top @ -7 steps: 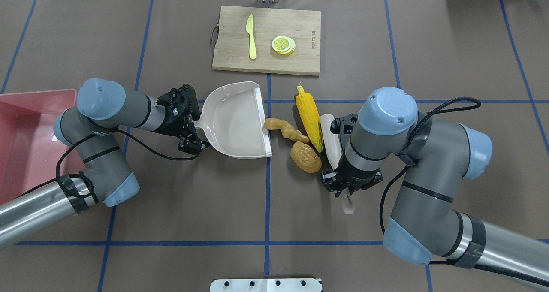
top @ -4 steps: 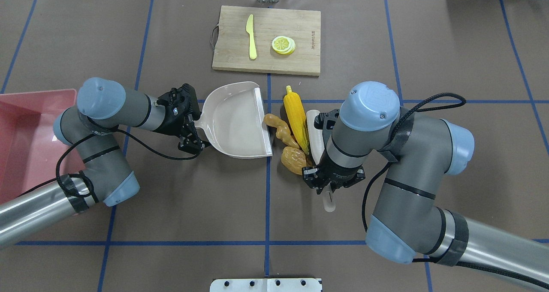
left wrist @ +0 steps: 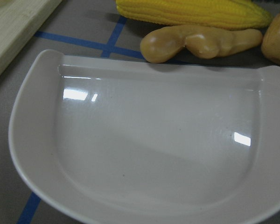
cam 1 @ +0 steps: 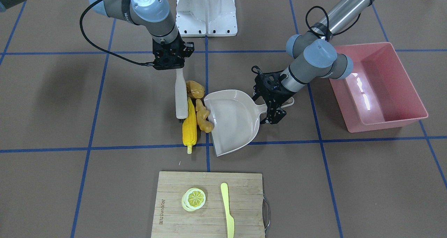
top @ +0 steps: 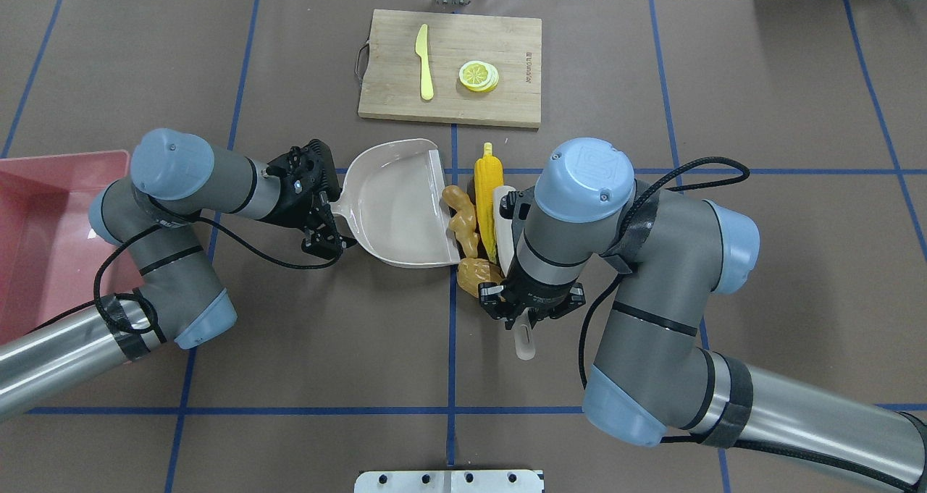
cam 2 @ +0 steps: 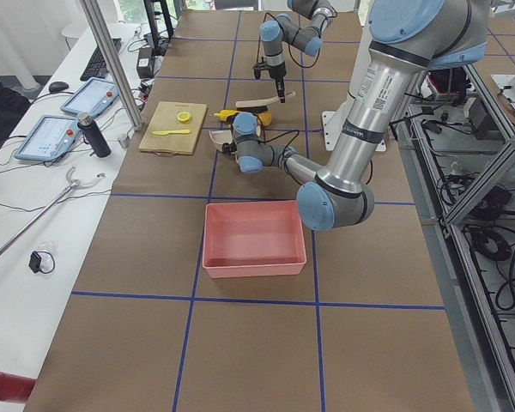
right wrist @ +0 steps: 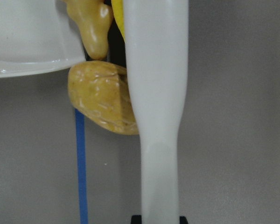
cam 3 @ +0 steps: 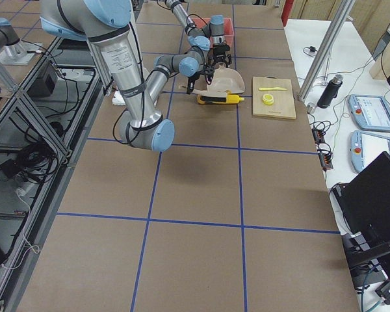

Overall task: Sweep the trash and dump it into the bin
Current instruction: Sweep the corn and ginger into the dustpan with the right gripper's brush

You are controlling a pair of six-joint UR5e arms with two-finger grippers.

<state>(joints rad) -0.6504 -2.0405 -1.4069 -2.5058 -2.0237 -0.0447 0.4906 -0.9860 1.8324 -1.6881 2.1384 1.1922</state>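
So the right gripper was clamped on the brush, the left gripper open around the handle of the dustpan, with corn, ginger and potato bunched at its lip.

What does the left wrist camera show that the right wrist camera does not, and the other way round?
Only the left wrist view shows a corner of the cutting board and the whole inside of the dustpan, which is empty. Only the right wrist view shows the white brush. Both show the ginger root at the dustpan's lip, the potato and some of the corn cob.
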